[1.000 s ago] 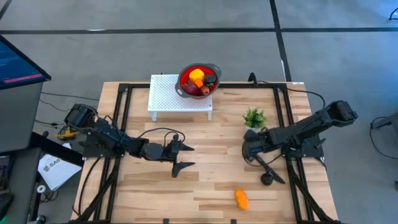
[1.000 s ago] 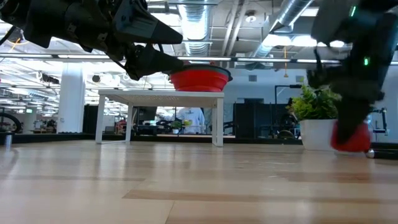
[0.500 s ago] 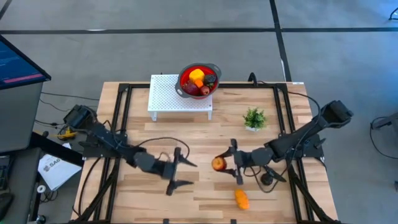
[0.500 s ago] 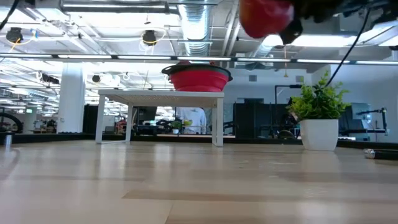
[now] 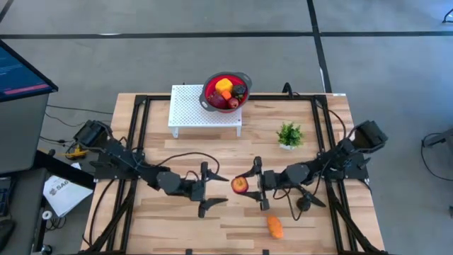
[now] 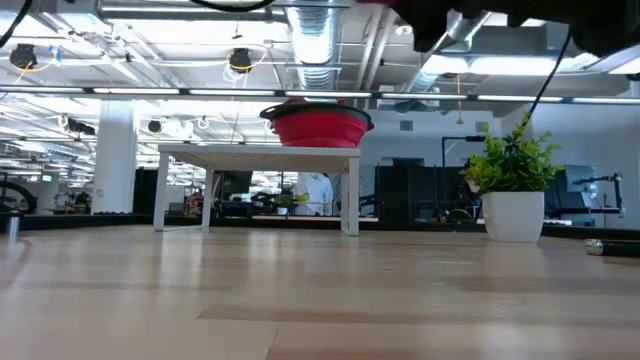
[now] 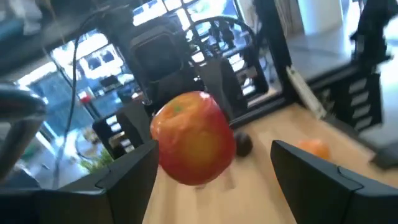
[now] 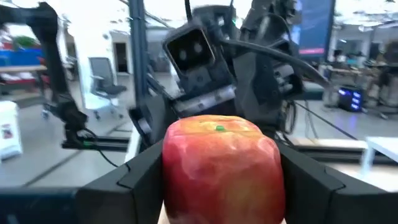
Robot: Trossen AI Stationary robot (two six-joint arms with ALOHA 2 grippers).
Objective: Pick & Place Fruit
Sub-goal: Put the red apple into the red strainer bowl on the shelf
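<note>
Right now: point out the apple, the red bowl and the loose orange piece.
apple [image 5: 240, 185], high view, top face.
red bowl [image 5: 211, 83], high view, left rim.
orange piece [image 5: 274, 227], high view, middle of body.

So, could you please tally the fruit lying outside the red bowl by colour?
Red apple: 1
Orange piece: 1
Total: 2

Glossy smooth red apple [image 8: 221, 165], pale wood-plank table [image 5: 233, 227], white perforated rack [image 5: 191, 110]
</note>
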